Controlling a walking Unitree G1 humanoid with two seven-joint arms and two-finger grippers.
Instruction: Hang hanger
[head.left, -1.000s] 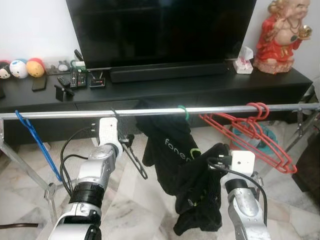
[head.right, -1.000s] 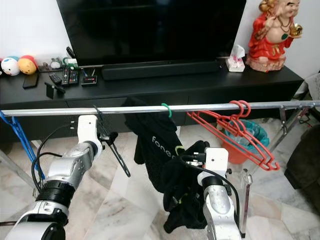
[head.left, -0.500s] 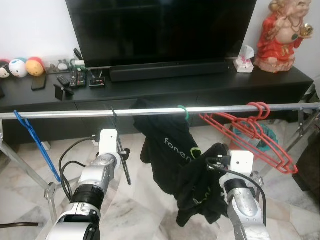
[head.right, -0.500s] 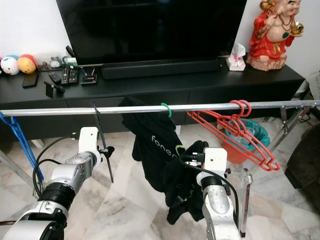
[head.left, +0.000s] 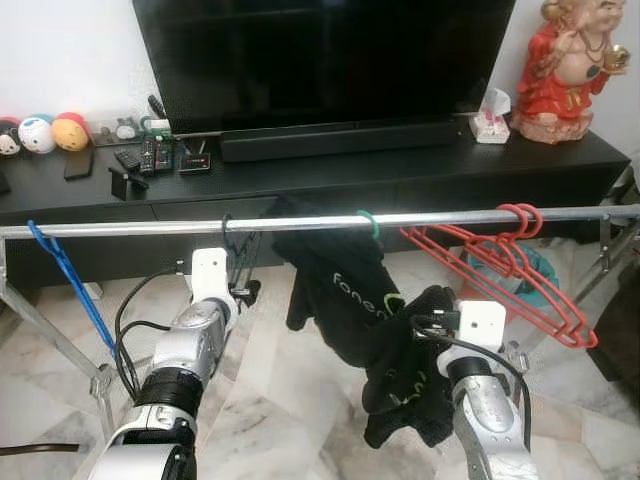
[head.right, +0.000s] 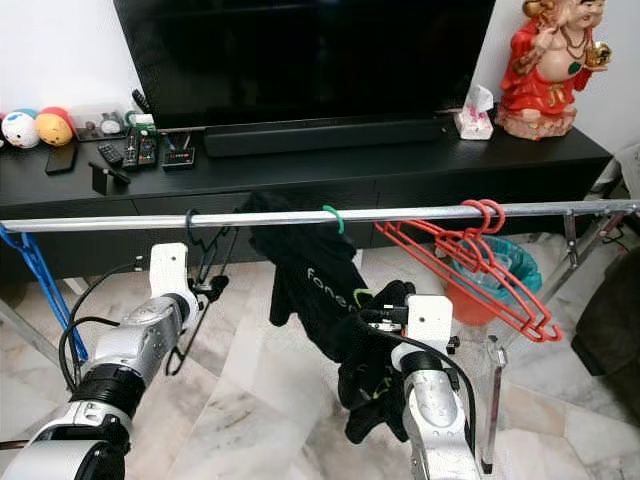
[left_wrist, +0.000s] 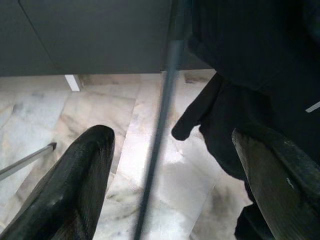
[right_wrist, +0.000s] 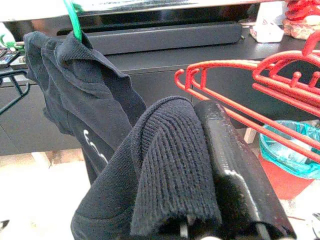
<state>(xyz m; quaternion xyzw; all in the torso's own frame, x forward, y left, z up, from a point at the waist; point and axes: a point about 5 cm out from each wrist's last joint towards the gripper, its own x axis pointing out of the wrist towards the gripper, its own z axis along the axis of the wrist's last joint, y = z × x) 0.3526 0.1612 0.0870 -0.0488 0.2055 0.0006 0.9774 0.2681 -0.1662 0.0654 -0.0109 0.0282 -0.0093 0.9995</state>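
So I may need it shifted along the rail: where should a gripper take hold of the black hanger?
Probably the black hanger by its sloping arm just below the hook, approached from the robot's side. The hook sits over the rail, and the left gripper is already beside that arm.

My two arms are shiny silver with black rings. Each wrist has a white box on it, and black cables loop out from there. My left hand (left_wrist: 165, 200) has two long, fat black fingers (left_wrist: 75, 190), scuffed a little.

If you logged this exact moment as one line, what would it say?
left gripper: open, by black hanger hooked on rail | right gripper: shut on black garment | task: hanger hung
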